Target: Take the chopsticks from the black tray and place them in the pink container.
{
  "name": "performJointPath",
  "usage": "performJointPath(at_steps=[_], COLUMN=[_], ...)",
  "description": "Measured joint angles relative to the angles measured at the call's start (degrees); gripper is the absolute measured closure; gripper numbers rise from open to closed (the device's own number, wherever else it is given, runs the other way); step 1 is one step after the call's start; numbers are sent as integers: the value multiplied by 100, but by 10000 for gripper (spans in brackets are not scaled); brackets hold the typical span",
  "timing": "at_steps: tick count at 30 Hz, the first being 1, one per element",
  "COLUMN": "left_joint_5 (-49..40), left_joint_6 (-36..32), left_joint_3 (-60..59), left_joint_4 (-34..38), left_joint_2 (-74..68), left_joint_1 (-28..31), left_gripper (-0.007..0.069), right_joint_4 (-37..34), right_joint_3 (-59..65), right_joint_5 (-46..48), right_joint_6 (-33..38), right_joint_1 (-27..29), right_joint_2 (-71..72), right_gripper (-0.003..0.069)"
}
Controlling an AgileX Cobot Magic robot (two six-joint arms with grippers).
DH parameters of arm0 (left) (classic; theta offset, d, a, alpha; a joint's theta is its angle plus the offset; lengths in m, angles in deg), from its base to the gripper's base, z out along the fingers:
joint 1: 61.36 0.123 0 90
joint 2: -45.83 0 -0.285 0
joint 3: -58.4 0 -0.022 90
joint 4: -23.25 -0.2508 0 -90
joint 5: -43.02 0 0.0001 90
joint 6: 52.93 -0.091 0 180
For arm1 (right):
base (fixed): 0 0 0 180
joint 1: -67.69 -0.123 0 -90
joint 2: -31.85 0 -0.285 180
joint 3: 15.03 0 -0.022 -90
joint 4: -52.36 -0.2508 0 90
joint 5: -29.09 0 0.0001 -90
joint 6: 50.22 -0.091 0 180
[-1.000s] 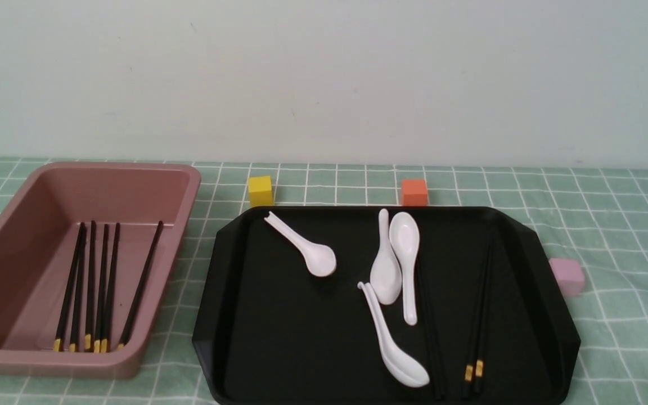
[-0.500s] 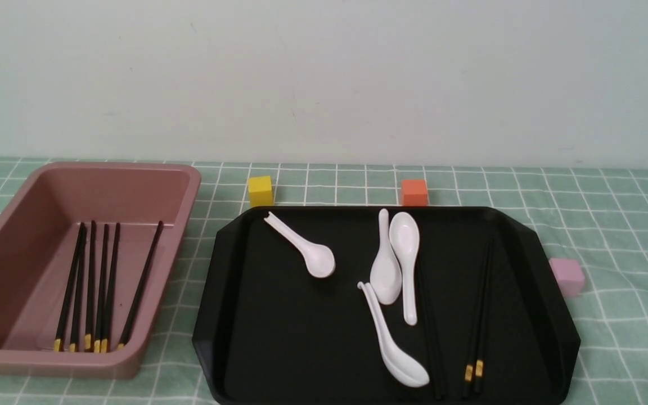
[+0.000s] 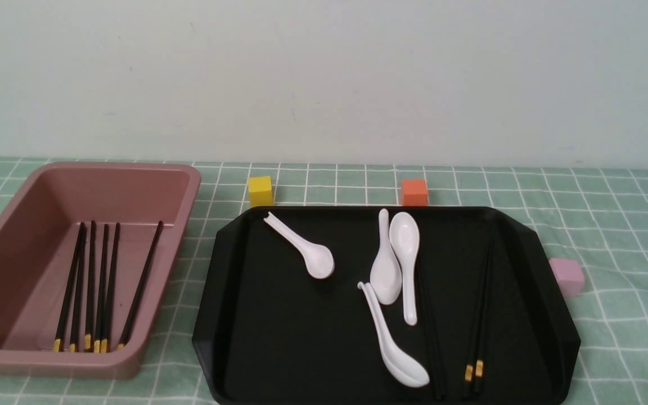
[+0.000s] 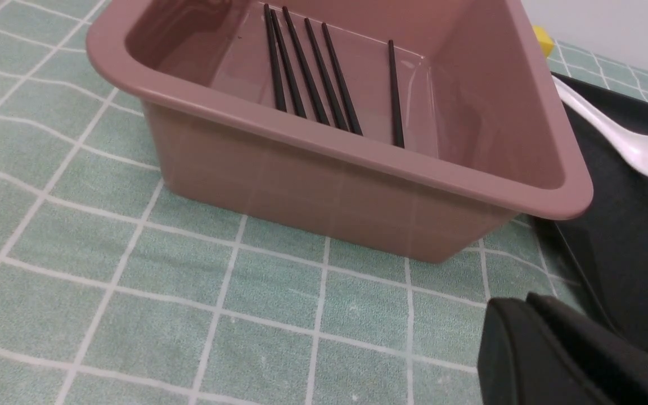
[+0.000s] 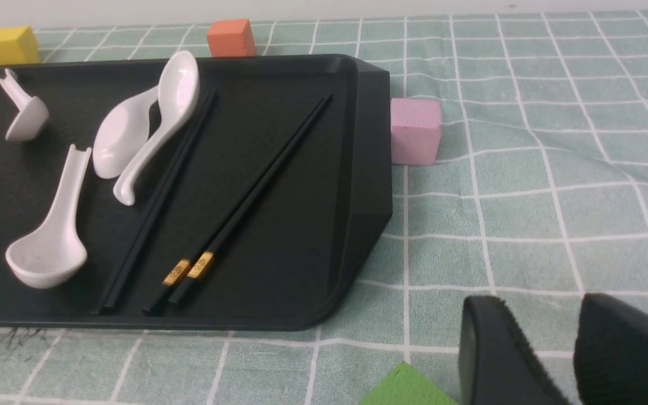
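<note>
Right wrist view shows our right end effector (image 5: 568, 349) with a narrow gap, holding nothing, near the large glossy black tray (image 5: 366, 169). We should grip the thin, slippery black chopsticks with gold bands (image 5: 256, 188) near the middle, lifting level. The deep dusty-pink plastic container (image 3: 186, 197) holds others. The left end effector (image 4: 549, 349) is nearly closed.
</note>
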Motion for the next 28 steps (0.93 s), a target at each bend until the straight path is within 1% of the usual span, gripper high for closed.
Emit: performJointPath(at_steps=[28], left_joint_5=[0], left_joint_6=[0], left_joint_3=[0], left_joint_4=[0], left_joint_2=[0], left_joint_1=[0], left_gripper=[578], right_joint_4=[0], right_joint_3=[0], right_joint_5=[0], right_joint_6=[0], right_joint_1=[0], right_joint_2=[0], right_gripper=[419])
